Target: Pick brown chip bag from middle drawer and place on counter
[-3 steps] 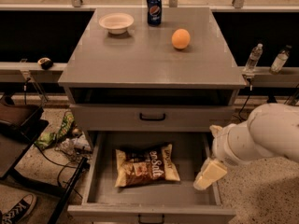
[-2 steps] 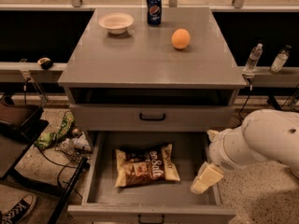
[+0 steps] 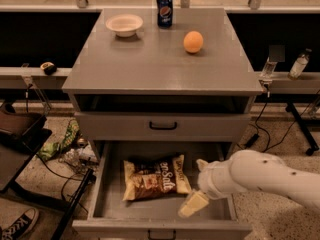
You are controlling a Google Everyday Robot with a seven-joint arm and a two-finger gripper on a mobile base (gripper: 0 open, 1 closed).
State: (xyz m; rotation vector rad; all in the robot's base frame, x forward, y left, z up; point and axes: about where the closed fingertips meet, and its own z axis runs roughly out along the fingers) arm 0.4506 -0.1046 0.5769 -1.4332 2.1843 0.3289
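Chip bag [image 3: 156, 179] in drawer [image 3: 99, 194], hand [image 3: 194, 204] beside

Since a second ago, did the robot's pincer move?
Yes. The pincer has slid left, away from the right wall of the middle drawer and closer to the brown chip bag.
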